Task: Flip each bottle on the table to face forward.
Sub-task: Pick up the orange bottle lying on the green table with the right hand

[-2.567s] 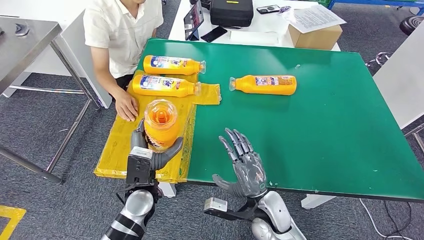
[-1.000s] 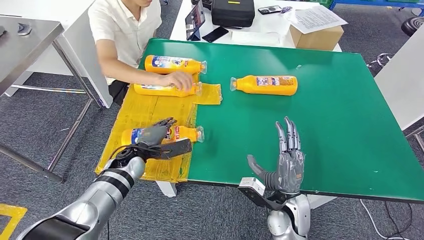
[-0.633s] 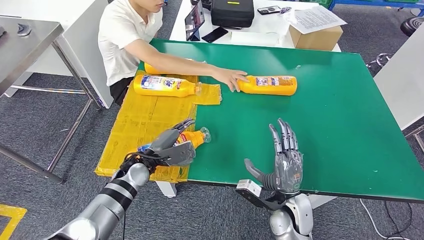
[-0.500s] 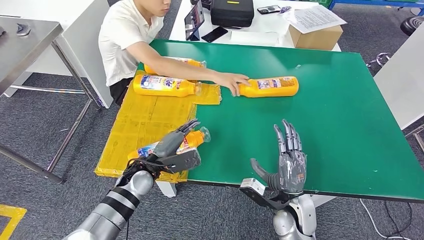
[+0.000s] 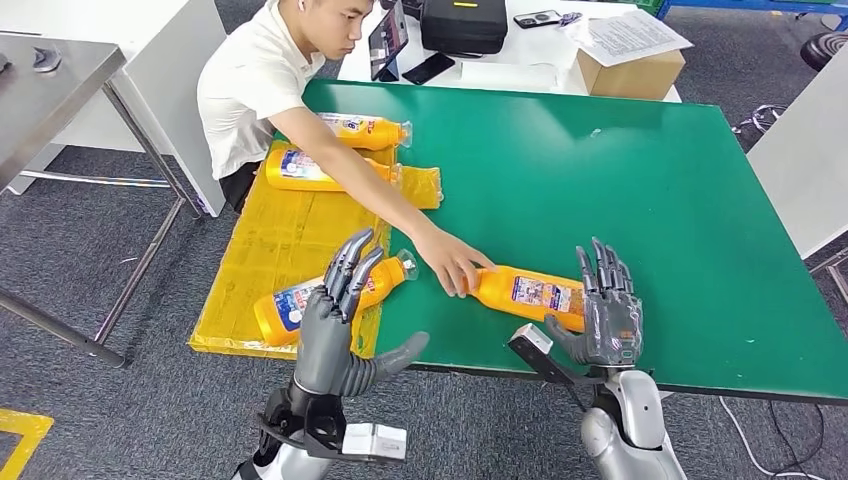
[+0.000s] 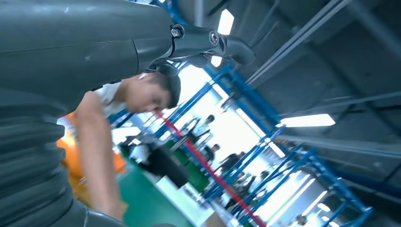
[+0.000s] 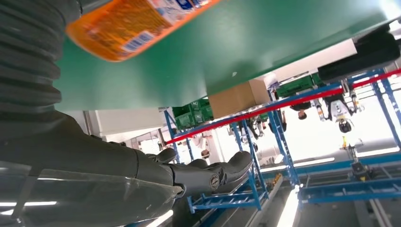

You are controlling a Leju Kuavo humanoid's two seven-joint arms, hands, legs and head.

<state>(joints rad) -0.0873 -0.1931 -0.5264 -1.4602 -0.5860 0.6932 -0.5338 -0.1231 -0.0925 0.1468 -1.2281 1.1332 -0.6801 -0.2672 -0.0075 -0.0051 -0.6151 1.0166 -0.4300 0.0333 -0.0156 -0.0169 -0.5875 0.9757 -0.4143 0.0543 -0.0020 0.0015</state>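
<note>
Nearest, left hand (image 5: 345,325) raised, fingers spread, empty; right hand (image 5: 607,312) likewise open beside an orange bottle (image 5: 528,293) (person's hand (image 5: 452,266) on its neck). Left, another bottle (image 5: 330,294) on yellow sheet (image 5: 290,225); farther, two more bottles (image 5: 345,150).

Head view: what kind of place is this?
Probably an industrial test hall or robot lab: a green-topped work table, blue steel racking under strip lights, and a person's hand feeding an orange bottle toward the robot.

Head view looks down on the green table (image 5: 650,200); wrist views tilt upward.
</note>
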